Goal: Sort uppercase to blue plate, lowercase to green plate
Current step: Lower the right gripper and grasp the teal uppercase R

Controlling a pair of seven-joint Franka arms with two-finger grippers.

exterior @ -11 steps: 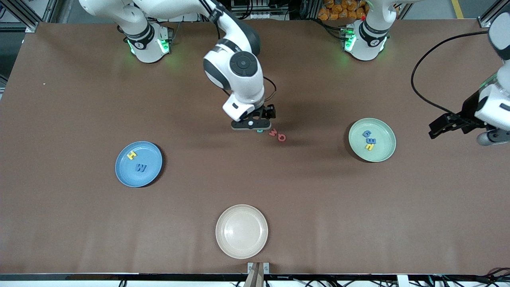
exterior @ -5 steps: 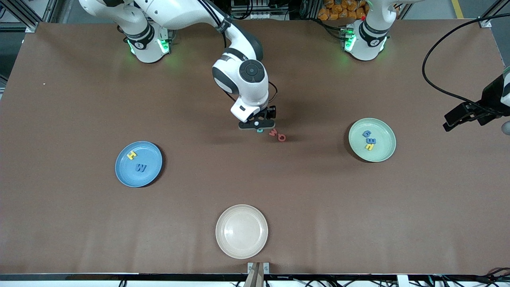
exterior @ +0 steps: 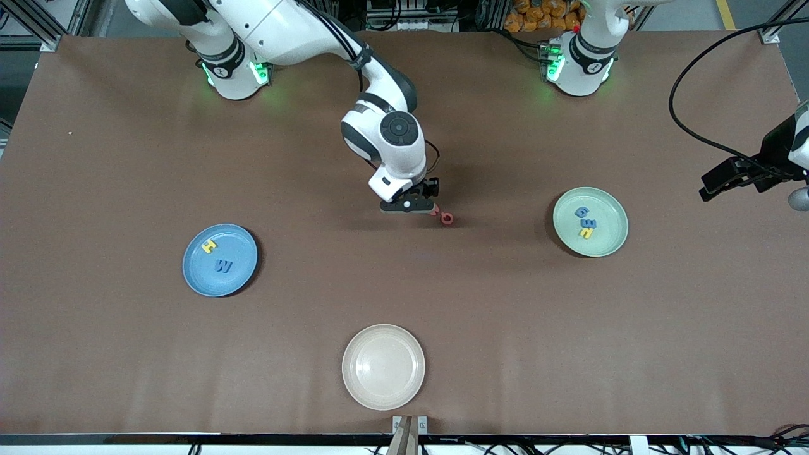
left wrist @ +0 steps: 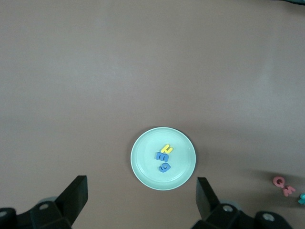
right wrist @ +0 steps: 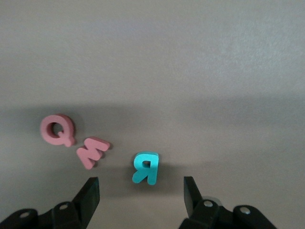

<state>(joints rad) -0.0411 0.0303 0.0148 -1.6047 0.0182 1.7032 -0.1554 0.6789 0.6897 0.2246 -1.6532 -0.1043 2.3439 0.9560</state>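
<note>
Your right gripper (exterior: 409, 206) sits low over the middle of the surface (exterior: 126, 347), fingers (right wrist: 88, 198) parted with nothing between them, above the teal R (right wrist: 145, 167). Beside the R lie the red m (right wrist: 93, 151) and the red Q (exterior: 447, 219), all three on the bare surface and apart from one another. Your left gripper (left wrist: 142, 195) waits, spread wide and empty, high over the left arm's end of the surface, looking down on the green plate (exterior: 608, 243). That plate holds the blue g (exterior: 581, 212), blue m (exterior: 589, 223) and yellow h (exterior: 586, 233). On the blue plate (exterior: 196, 272) you have the yellow H (exterior: 208, 246) and blue W (exterior: 223, 266). You can see a cream plate (exterior: 383, 366) nearest the front camera.
</note>
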